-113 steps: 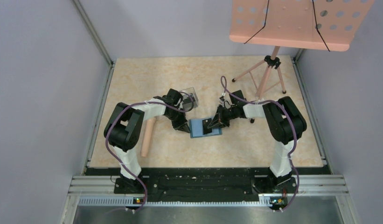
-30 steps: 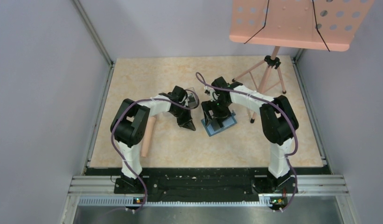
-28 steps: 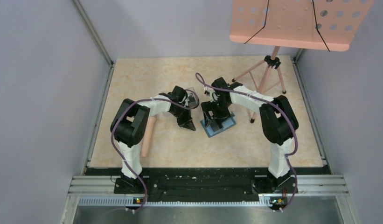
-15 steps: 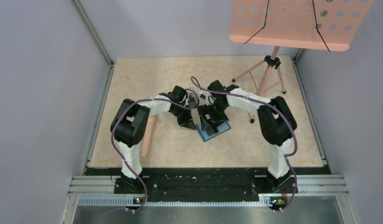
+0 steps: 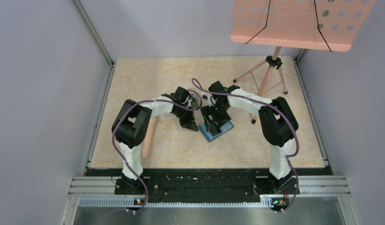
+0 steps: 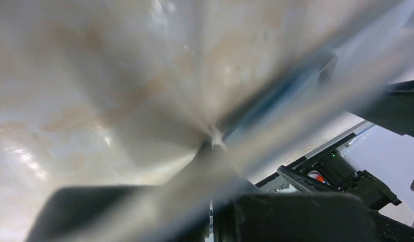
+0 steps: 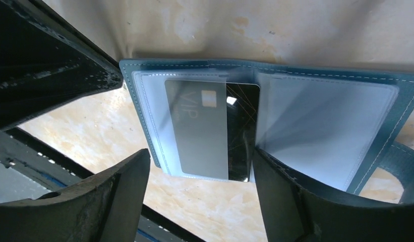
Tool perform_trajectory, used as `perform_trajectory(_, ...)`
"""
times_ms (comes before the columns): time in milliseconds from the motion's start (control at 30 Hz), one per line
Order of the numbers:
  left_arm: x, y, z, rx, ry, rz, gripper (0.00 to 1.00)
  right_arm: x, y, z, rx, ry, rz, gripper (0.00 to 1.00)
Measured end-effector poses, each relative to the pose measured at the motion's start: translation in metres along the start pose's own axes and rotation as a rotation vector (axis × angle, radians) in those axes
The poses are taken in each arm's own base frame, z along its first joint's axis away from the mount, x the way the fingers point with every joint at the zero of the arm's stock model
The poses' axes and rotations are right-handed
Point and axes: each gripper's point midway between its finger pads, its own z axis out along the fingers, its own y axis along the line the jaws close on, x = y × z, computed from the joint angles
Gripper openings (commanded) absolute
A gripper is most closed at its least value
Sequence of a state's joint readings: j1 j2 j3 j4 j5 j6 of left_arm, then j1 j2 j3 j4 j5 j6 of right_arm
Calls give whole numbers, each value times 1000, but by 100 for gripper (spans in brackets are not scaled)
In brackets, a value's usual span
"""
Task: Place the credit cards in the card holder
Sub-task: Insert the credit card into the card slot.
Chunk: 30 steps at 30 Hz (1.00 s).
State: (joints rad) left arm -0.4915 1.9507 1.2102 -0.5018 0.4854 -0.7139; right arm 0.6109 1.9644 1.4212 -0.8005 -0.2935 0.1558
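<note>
Top view, centre of frame: shows both arms folded inward, wrists almost meeting over the tan table [image 5: 275, 140]. Shows the right arm rising from its base at lower right, shoulder link upright, forearm running up and left, wrist pitched steeply down. Puts the right gripper [image 5: 212, 125] directly above the card holder [image 5: 220, 134], which lies open and flat just below centre and turned slightly askew. Mirrors this on the left: upper link upright at left of centre, forearm stretched right, wrist dipped so the left gripper [image 5: 192, 125] points at the table just beside the holder's left edge. Left gripper closed, apparently pinching a thin clear plastic sheet, seen blurred in the left wrist view. Right wrist view: looks straight down on the holder's light blue inner faces and clear sleeves. Finds one black credit card [image 7: 242, 136] mid-frame, its left part tucked under the left sleeve, its right strip bare along the fold. Right gripper spread wide and gripping nothing, one finger at lower left and the other at lower right of that frame, the card's lower edge between them; contact with card or holder not clear. Elsewhere in the top view: pink cylinder [image 5: 148, 137] at left beside the left arm, pink music stand [image 5: 293, 21] at upper right.
</note>
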Motion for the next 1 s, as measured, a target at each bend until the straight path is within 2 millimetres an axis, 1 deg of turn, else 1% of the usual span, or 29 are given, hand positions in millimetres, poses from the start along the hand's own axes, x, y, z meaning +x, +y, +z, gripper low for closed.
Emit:
perform_trajectory(67, 2, -2, 1, -1, 5, 6, 0, 0, 3, 0, -17, 3, 0, 59)
perform_trajectory(100, 3, -2, 2, -1, 6, 8, 0, 1, 5, 1, -29, 5, 1, 52)
perform_trajectory(233, 4, -5, 3, -8, 8, 13, 0, 2, 14, 0, -79, 12, 3, 32)
perform_trajectory(300, 3, -4, 2, -19, 9, 10, 0, 3, 17, -1, -99, 20, 5, 28)
perform_trajectory(400, 2, -3, 2, -31, 10, 8, 0, 5, 25, -2, -139, 30, 15, 26)
perform_trajectory(500, 0, -2, 1, -50, 2, 12, 0, 7, 32, -4, -177, 40, 28, 26)
perform_trajectory(533, -1, -1, 0, -57, 0, 13, 0, 7, 34, -4, -190, 39, 32, 28)
perform_trajectory(600, -2, 0, -2, -80, -6, 19, 2, 7, 39, -5, -215, 44, 40, 36)
perform_trajectory(667, -5, 4, -5, -108, -16, 32, 8, 7, 41, -6, -226, 47, 45, 44)
perform_trajectory(733, -6, 8, -8, -142, -28, 48, 19, 7, 42, -6, -229, 47, 48, 50)
perform_trajectory(833, -9, 11, -18, -171, -49, 77, 30, 7, 42, -7, -233, 46, 48, 56)
perform_trajectory(933, -15, 6, -33, -154, -84, 96, 33, 0, 44, -11, -245, 32, 48, 58)
perform_trajectory(1000, -21, -2, -47, -111, -116, 101, 34, -9, 45, -16, -258, 8, 50, 58)
